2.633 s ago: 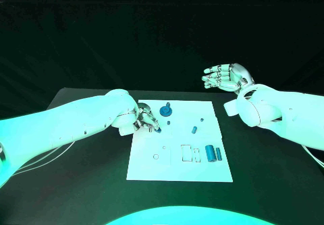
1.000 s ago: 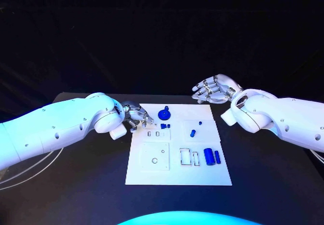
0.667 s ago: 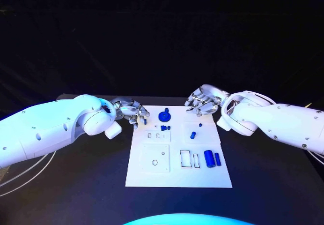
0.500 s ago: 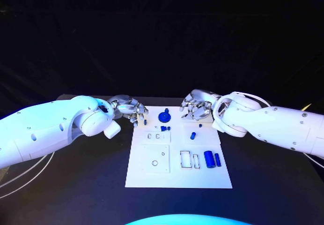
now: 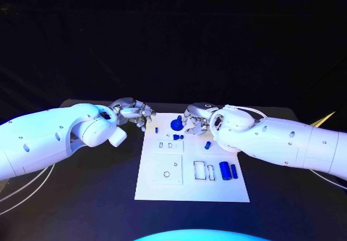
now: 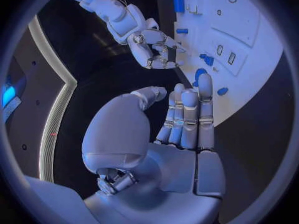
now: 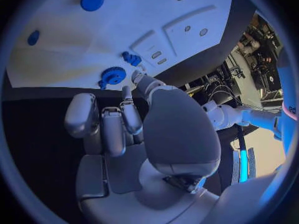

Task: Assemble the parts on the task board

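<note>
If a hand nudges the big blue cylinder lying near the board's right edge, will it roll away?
The cylinder lies on its side on the flat board, so it probably rolls sideways easily. It looks smooth and rigid, so fingers may slip. A thinner pin beside it might stop it.

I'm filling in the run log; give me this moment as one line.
left hand: empty, off board's far left corner | right hand: empty, over far board beside gear part | task board: loose blue parts

Black matte tabletop (image 5: 87, 201), far edge straight, corners just visible at back. Behind it: dark, near-black backdrop (image 5: 173, 45) w/ faint folds, like cloth. Blue-ish light over the scene. Right wrist view: cluttered bench or rack w/ cables and equipment (image 7: 239, 64) beyond table edge; details too small to tell.
</note>
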{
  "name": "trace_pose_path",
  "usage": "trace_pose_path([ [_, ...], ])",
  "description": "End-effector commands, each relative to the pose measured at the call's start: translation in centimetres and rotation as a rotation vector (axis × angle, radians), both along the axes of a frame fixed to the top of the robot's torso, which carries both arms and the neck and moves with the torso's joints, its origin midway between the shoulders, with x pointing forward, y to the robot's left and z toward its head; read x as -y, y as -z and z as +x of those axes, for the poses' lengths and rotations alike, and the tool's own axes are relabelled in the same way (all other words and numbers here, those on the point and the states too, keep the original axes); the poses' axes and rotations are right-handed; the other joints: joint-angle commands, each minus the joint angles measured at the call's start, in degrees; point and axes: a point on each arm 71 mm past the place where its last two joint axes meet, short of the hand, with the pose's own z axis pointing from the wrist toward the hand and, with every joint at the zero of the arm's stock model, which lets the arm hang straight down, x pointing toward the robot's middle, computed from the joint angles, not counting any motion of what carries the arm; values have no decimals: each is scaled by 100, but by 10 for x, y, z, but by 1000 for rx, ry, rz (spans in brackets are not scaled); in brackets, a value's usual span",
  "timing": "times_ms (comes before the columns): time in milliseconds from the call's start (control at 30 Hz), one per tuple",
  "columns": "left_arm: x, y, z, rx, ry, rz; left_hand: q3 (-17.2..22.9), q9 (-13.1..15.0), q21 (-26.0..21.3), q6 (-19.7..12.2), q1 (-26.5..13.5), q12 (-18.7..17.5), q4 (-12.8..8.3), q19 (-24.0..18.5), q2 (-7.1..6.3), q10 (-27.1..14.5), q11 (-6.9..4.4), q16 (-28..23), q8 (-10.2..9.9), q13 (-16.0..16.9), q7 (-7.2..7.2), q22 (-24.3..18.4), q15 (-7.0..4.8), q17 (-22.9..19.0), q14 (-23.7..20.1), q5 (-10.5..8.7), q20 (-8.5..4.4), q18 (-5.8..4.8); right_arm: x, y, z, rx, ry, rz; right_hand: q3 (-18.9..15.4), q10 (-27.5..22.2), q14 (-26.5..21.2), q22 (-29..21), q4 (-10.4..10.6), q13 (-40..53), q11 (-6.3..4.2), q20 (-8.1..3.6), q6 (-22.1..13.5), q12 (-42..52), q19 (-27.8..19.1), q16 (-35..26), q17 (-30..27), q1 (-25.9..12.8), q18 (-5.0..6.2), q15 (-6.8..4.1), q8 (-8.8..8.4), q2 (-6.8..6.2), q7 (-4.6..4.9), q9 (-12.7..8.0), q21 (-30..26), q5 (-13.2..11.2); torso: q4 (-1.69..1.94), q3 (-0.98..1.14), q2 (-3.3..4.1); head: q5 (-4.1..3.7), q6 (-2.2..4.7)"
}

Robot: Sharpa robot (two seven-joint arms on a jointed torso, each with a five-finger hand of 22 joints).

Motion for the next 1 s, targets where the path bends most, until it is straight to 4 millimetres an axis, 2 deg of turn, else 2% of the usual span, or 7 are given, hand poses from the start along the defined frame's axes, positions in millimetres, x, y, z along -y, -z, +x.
trace_pose_path([
  [33, 2, -2, -2, 10, 2, -23, -210, -44, -81, -122, 72, -56, 51, 20, -22, -68, 0, -90, 28, -72, 20, -71, 8, -78, -99, 62, 26, -11, -5, 1, 1, 15, 2, -10, -3, 625, 370, 177, -66, 193, -92, 14, -109, 158, 210, 149, 606, -190, -150, -20, -52, -19, 35, 67, 185, 55, 27, -35, 19, -15, 5],
  [233, 0, -5, -4, 28, -5, -48, -209, -46, -89, -121, 87, -57, 47, 22, -18, -70, 1, -95, 33, -78, 21, -76, 8, -86, -104, 63, 26, -11, -15, 6, 1, 14, -3, -24, -32, 774, 545, 603, -70, 509, -83, 20, -108, 413, 394, 559, 1158, -186, -234, -11, -91, -6, 41, 73, 601, 57, 51, -71, 45, -38, 1],
  [600, 0, -8, -7, 40, -12, -62, -209, -48, -96, -122, 100, -57, 43, 23, -14, -71, 1, -109, 36, -84, 22, -81, 9, -106, -116, 63, 27, -11, -24, 16, 1, -16, -10, -48, -62, 839, 581, 739, -62, 657, -68, 33, -117, 535, 444, 648, 1286, -201, -260, 4, -120, -10, 53, 73, 729, 56, 83, -123, 91, -65, -5],
  [867, -1, -9, -7, 45, -15, -65, -209, -49, -102, -123, 110, -57, 39, 25, -14, -72, 2, -119, 39, -88, 22, -85, 9, -121, -125, 63, 27, -11, -25, 18, 1, -18, -5, -58, -77, 867, 595, 789, -60, 720, -60, 40, -131, 587, 460, 682, 1337, -204, -269, 13, -138, -11, 61, 71, 774, 57, 96, -142, 109, -87, -4],
  [1000, -1, -9, -8, 47, -17, -68, -211, -51, -108, -125, 119, -58, 35, 26, -15, -75, 2, -128, 41, -93, 23, -89, 9, -135, -133, 63, 27, -11, -26, 18, 1, -15, -3, -60, -80, 876, 600, 809, -58, 741, -58, 43, -130, 604, 467, 694, 1355, -205, -273, 16, -142, -7, 63, 71, 793, 57, 97, -139, 109, -90, -14],
])
